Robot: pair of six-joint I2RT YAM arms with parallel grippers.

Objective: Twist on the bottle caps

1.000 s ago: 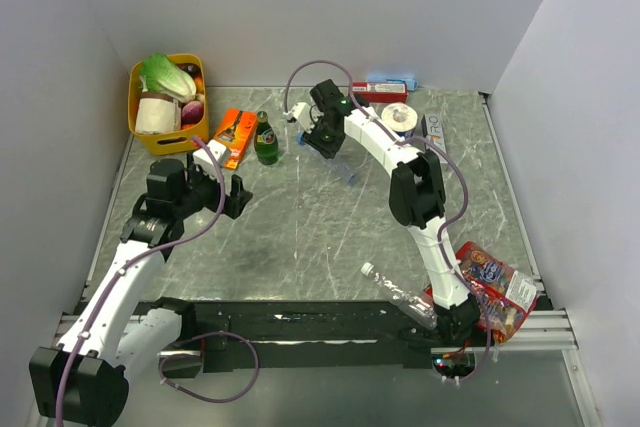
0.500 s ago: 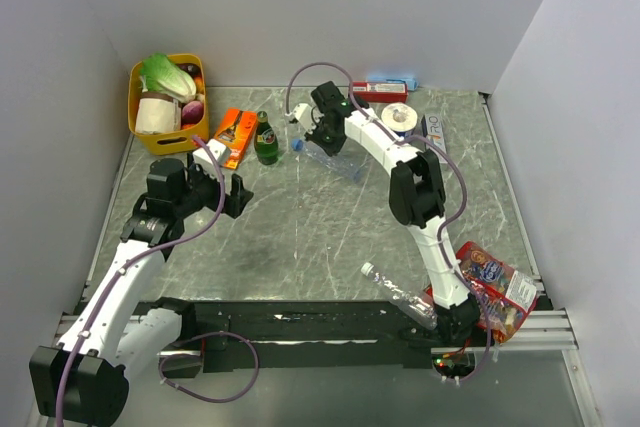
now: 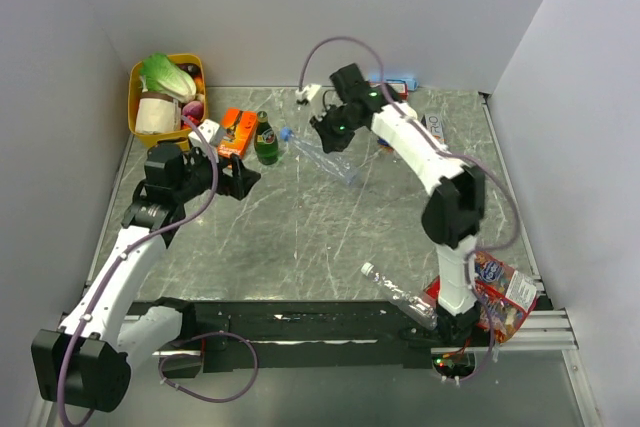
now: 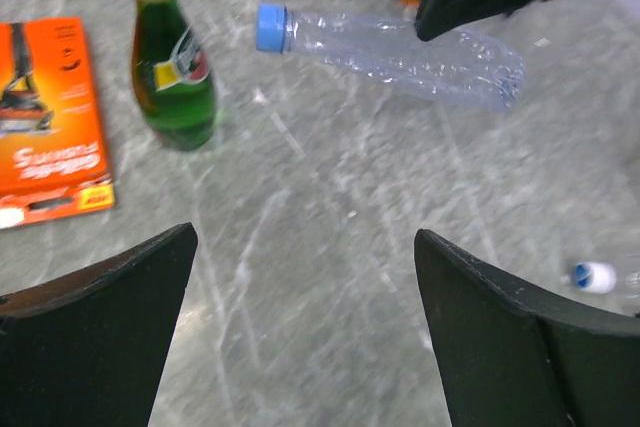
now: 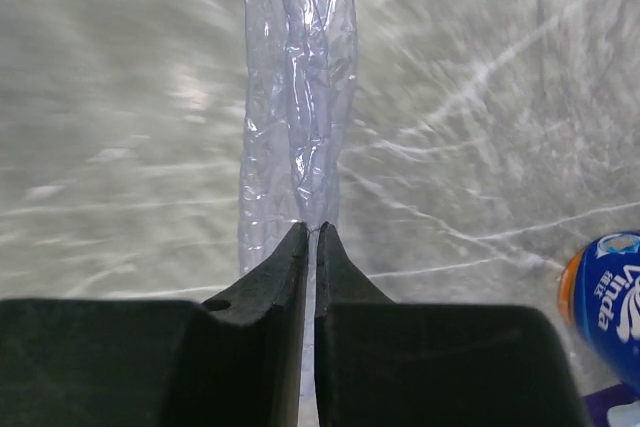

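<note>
Of two clear plastic bottles, one lies on the grey, white-veined table (image 3: pixel 300 237) and one is held above it in the overhead view. The far bottle (image 3: pixel 322 154) is slim, thin-walled and creased. It is held aslant in the air, its blue cap (image 3: pixel 284 133) on the neck, pointing toward a dark green glass bottle (image 3: pixel 265 139). That one stands upright beside a flat orange carton (image 3: pixel 234 131). My right gripper (image 3: pixel 325 132) holds the far bottle. The near bottle (image 3: pixel 396 289) lies at the table's front edge by my right arm's base, near a glossy red snack bag (image 3: pixel 500 292). My left gripper (image 3: pixel 240 179) sits left of centre, well apart from both bottles. A yellow plastic basket (image 3: pixel 160 142) stands in the far left corner.

From my left wrist, my matte black left fingers (image 4: pixel 100 337) are spread wide with only stone-patterned tabletop between them. Beyond them the far bottle shows rippled, see-through walls, and its round cap is seated on the neck. A small pale cap (image 4: pixel 595 275) shows at the right edge.

From my right wrist, my black right fingers (image 5: pixel 260 297) are pressed together to a hairline slit. The far bottle's crumpled film runs straight away from the tips and is pinched between them. A round blue-and-orange Vinda pack (image 5: pixel 605 292) sits at the right.
</note>
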